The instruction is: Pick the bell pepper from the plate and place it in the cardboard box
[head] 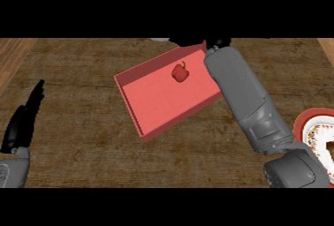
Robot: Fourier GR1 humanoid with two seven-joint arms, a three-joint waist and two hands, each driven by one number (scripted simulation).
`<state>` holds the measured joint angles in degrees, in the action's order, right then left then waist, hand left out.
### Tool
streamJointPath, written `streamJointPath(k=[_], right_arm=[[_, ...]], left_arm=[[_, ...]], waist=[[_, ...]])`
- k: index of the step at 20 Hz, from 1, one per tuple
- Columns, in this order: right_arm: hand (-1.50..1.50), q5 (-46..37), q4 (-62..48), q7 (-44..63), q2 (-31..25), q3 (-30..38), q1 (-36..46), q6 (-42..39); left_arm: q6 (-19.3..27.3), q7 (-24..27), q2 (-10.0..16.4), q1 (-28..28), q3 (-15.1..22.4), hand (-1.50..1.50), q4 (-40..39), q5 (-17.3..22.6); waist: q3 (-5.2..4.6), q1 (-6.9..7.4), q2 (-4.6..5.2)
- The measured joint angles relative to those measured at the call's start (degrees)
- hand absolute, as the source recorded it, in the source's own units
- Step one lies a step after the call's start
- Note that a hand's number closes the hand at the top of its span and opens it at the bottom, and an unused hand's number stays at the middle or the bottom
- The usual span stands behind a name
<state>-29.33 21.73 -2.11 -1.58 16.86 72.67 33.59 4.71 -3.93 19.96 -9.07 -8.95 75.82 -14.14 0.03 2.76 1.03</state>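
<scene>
Parts of the right hand (220, 43) are all that show: a few black bits at the scene's top edge, beyond the far corner of the cardboard box (163, 99); the rest is cut off there, so I cannot tell whether it is open or closed, nor whether it has hold of anything; its grey forearm (244, 95) comes in from the lower right and covers the box's right-hand corner and part of its right wall; the plate (305, 126) is cut by the right edge and partly covered by the same forearm, so only a curve of red rim and a strip of patterned white show; a brown patch on it at the very edge is too cropped to name; the left hand (23, 119) rests at the left edge, open, fingers straight and pointing up, holding nothing.

Counted: 1 bell pepper (181, 73), 1 box, 1 plate, 2 hands; the pepper, red with a short stem, lies inside the box on its floor, near the far corner, just left of the right forearm and well apart from the plate; the box, red in colour, sits askew on the brown tabletop (85, 84).
</scene>
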Motion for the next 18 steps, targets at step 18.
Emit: streamJointPath(k=[18], right_arm=[[-1.50,11.4,24.4,-3.2,-14.8,3.3,-23.6,-19.4]], left_arm=[[0.1,0.3,0.3,4.5,-2.9,0.00,1.8,0.3]], waist=[[-0.04,-3.97,-1.55]])
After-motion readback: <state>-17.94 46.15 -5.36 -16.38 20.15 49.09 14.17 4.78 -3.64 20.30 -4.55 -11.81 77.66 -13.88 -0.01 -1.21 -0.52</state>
